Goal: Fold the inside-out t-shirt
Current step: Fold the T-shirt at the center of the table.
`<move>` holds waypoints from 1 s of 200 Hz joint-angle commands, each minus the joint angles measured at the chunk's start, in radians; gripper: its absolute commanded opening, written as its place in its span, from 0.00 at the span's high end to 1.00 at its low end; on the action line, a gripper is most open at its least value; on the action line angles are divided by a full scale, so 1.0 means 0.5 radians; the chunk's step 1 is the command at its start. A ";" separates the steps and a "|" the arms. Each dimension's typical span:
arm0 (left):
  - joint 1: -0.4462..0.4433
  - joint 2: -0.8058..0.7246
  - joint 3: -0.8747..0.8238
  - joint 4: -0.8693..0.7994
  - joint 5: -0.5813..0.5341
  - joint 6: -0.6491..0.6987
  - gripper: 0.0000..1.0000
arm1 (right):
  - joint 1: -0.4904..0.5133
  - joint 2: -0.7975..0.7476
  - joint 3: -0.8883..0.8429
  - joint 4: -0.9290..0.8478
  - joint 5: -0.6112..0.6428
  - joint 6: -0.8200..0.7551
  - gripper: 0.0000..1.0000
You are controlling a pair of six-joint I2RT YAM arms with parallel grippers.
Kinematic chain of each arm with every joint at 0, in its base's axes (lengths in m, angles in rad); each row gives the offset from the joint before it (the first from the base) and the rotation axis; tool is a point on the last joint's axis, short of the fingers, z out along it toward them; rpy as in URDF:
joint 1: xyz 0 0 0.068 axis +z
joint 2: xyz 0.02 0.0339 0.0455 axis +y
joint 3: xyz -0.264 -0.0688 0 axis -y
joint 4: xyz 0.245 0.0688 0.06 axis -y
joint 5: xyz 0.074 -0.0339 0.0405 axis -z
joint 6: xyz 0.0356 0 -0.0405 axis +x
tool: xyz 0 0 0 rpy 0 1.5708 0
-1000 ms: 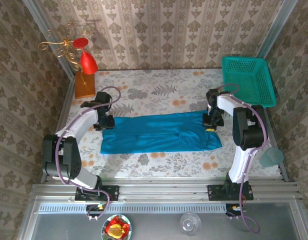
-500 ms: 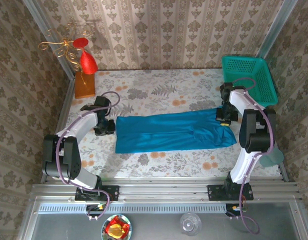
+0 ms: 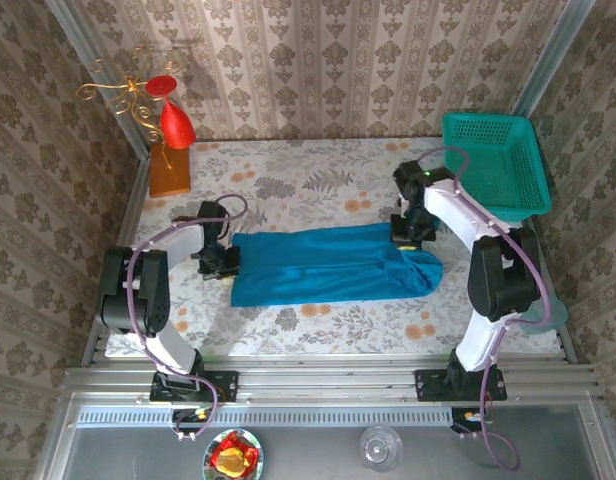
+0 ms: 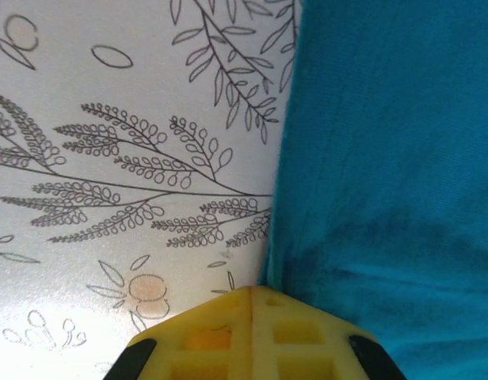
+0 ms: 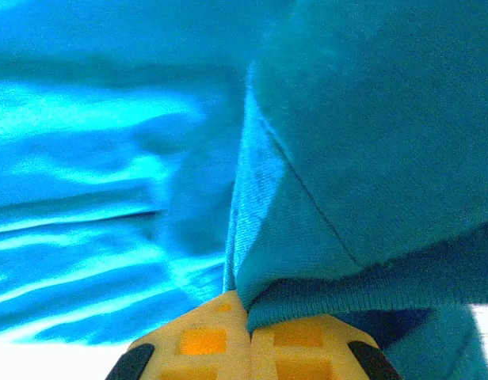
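Note:
The teal-blue t-shirt lies as a long band across the middle of the flowered table. My left gripper sits at the band's left end. In the left wrist view its yellow jaws are pressed together, and the t-shirt's edge runs right into their tips. My right gripper is over the band's right end, where the cloth doubles back on itself. In the right wrist view it is shut on a ribbed hem of the t-shirt, with a lifted fold hanging from it.
A green mesh basket stands at the back right corner, close behind the right arm. An orange block with a red ornament and gold wire stand sits at the back left. Patterned walls close in the table on three sides.
My right gripper has risen and moved slightly left, lifting the shirt's right end. My left gripper moved right to the shirt's left edge and shut there.

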 commanded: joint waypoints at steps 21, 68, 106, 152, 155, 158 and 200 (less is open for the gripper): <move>0.043 0.044 -0.077 0.105 0.127 -0.023 0.99 | 0.376 0.160 0.334 -0.010 -0.304 0.337 1.00; 0.083 0.056 -0.107 0.182 0.217 0.012 1.00 | 0.766 0.573 0.895 0.053 -0.525 0.524 1.00; 0.087 0.066 -0.110 0.206 0.247 0.029 1.00 | 0.944 0.920 1.397 -0.029 -0.650 0.580 1.00; 0.082 0.072 -0.137 0.221 0.245 0.033 1.00 | 1.044 1.192 1.831 -0.046 -0.791 0.663 1.00; 0.081 0.072 -0.140 0.221 0.244 0.033 1.00 | 1.047 1.202 1.853 -0.047 -0.798 0.668 1.00; 0.080 0.069 -0.143 0.221 0.243 0.032 1.00 | 1.050 1.212 1.871 -0.044 -0.806 0.673 1.00; 0.071 0.049 -0.164 0.216 0.228 0.029 1.00 | 1.060 1.301 1.927 0.071 -0.938 0.757 1.00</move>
